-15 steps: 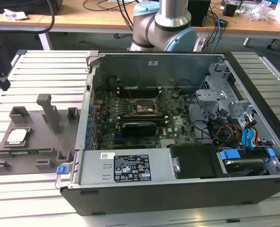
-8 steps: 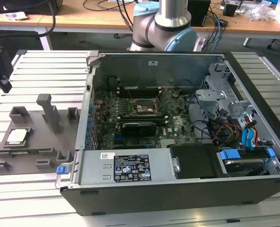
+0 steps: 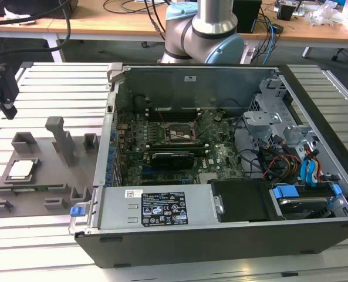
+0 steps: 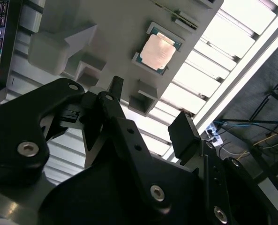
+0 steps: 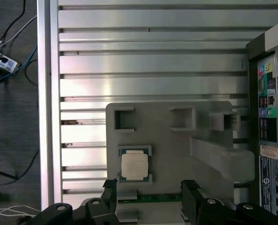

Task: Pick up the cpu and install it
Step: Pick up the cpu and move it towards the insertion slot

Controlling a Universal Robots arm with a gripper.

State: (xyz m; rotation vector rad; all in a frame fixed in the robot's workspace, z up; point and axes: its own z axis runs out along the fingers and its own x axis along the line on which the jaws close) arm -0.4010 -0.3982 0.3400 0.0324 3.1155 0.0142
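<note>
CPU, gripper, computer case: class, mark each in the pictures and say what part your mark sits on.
cpu (image 5: 134, 166): first wrist view, middle of its silvery top.
gripper (image 5: 150, 189): first wrist view, midway between its open fingertips.
computer case (image 3: 220, 88): exterior view, bare metal inner wall.

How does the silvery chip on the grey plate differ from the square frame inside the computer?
The cpu is silvery; the socket frame is dark with metal edges. The cpu lies on the grey fixture outside the case; the socket frame sits inside it. Both are square.
</note>
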